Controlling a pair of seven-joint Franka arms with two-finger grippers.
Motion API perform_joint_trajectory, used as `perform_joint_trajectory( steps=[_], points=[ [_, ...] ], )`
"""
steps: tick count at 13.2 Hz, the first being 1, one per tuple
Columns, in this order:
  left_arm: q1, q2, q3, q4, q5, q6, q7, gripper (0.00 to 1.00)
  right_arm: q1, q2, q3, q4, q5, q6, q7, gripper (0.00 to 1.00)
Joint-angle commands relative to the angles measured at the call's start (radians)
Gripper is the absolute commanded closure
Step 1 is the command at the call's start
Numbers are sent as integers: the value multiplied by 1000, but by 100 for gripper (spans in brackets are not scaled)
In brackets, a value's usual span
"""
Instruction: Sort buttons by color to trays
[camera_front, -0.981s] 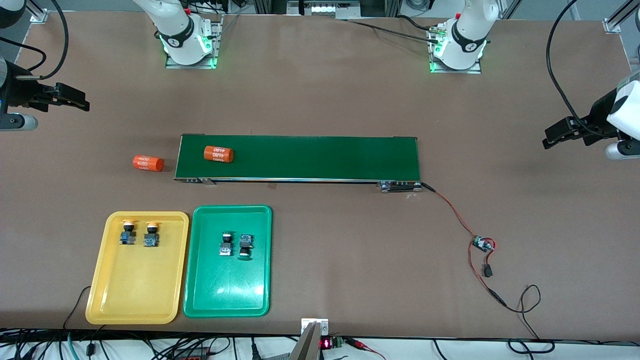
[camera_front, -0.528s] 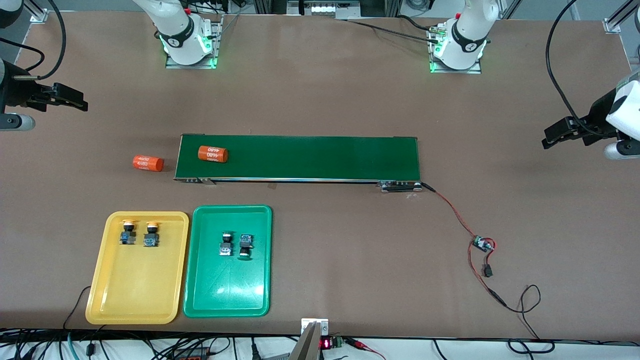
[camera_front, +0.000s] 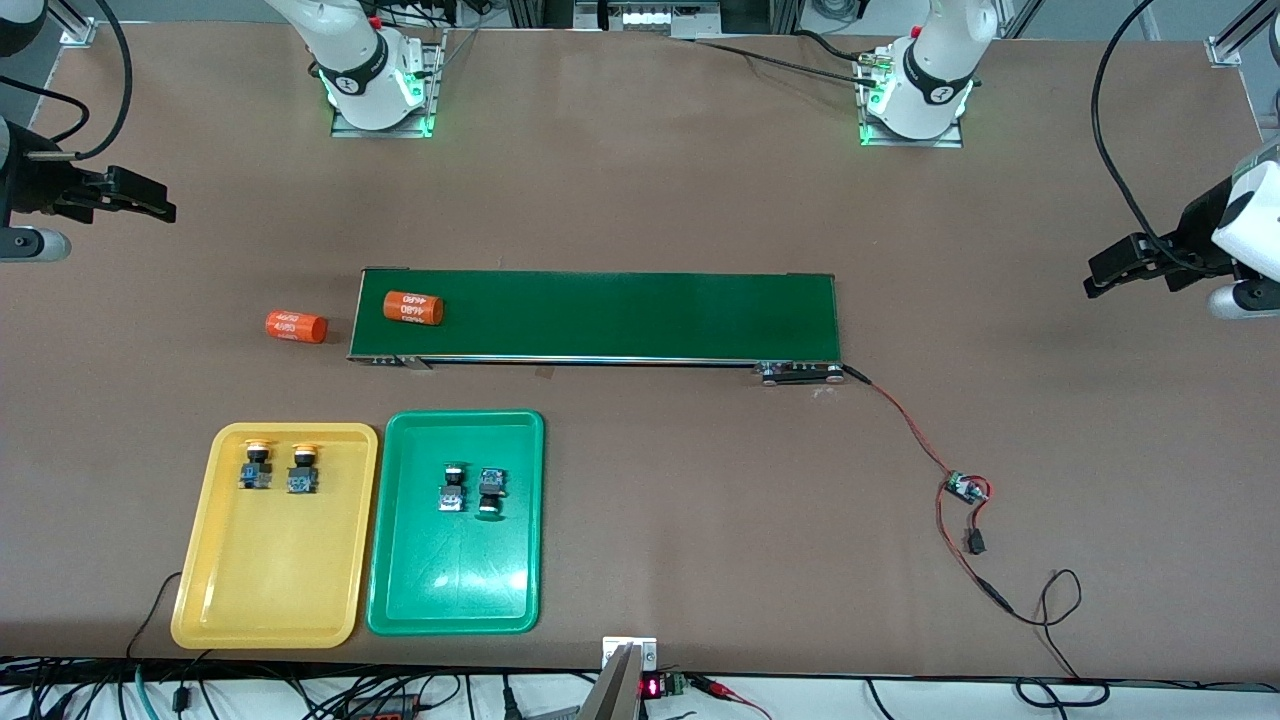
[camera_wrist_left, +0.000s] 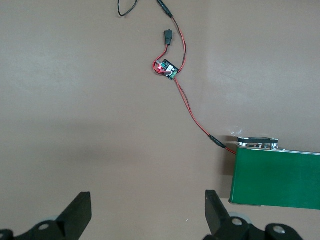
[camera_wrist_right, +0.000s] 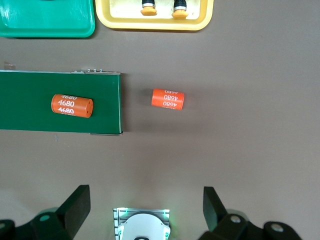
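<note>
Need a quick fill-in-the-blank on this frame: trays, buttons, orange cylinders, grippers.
1. The two yellow-capped buttons lie in the ____ tray.
2. The green tray holds ____ buttons.
3. One orange cylinder lies on the ____ belt; the other on the table.
4. Left gripper and right gripper are both ____.

Missing: yellow; two; conveyor; open

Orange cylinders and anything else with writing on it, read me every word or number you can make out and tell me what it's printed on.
"4680", printed three times: orange cylinder on the conveyor belt.
"4680", printed three times: orange cylinder on the table, beside the belt's end.
Red digits on the small display at the table edge: too small to read.
Buttons, trays, grippers: no readable text.
</note>
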Motion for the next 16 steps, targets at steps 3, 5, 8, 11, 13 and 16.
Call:
perform_joint_trajectory(
  steps=[3,5,8,11,13,16],
  points=[
    [4,-26,-5,-19,-2,-4,17,0,-12,-4,6,-5,-8,3,-14,0],
    [4,-26,-8,-19,-2,-4,17,0,-12,-4,6,-5,-8,2,-14,0],
    [6,-28,-8,-19,-2,-2,17,0,-13,-4,6,-5,-8,3,-14,0],
    [6,-29,-10,-14,-2,-30,17,0,-13,-4,6,-5,-8,3,-14,0],
    [4,-31,-13,-11,-2,-31,17,0,-13,-4,6,-5,-8,3,-14,0],
    [-6,-29,-18,-9,-1,21,17,0,-15,-4,6,-5,-8,3,-14,0]
  ],
)
